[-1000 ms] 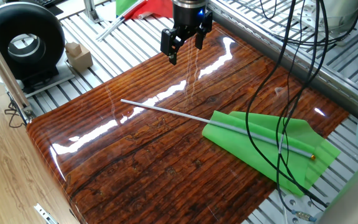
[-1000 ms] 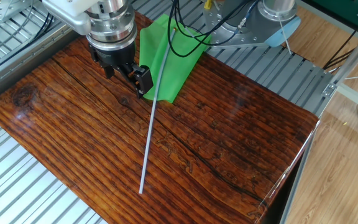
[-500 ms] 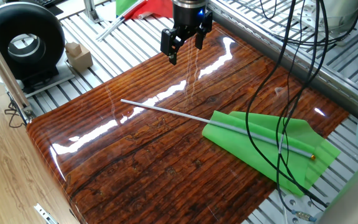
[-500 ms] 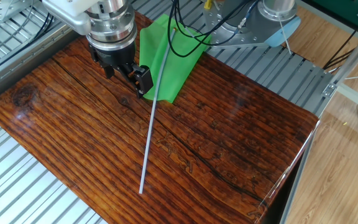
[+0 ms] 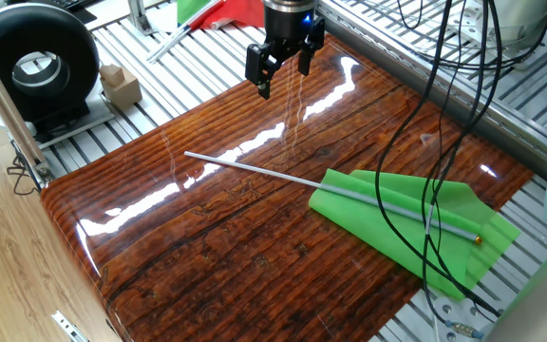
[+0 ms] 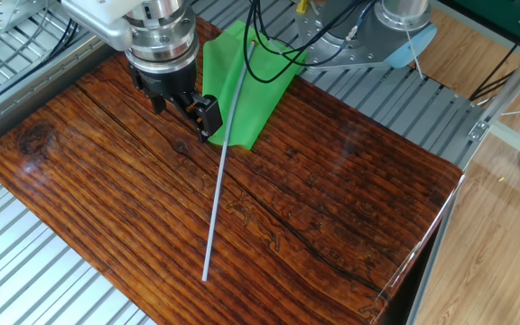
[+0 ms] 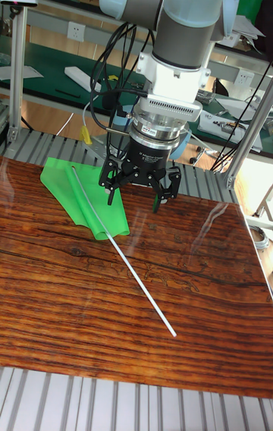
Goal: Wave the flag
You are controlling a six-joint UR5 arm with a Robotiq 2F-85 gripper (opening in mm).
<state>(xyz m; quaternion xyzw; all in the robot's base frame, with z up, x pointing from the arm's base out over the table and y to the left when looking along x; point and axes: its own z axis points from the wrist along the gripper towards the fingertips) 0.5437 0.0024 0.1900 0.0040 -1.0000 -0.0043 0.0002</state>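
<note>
Tall fixed view gives you the gripper [image 7: 136, 197] almost face on. Its two fingers [image 7: 112, 190] stand apart with nothing between them, and it hangs above the back part of the wooden table [image 7: 189, 309].

The flag [image 7: 76, 190] lies flat on that table, unheld. Its green cloth [image 7: 64, 177] is crumpled at one end, close to the table's edge, and its grey rod [image 7: 140, 279] runs out of the cloth slantwise across the boards.

One fixed view shows you the small orange tip [image 5: 479, 239] at the cloth end of the rod, with black cables [image 5: 433, 142] hanging in front of the cloth. From that side the gripper sits well apart from the flag, near a red-and-green cloth [image 5: 221, 11] beyond the table. In the other fixed view one finger looks just beside the rod; you cannot judge the gap from there.
</note>
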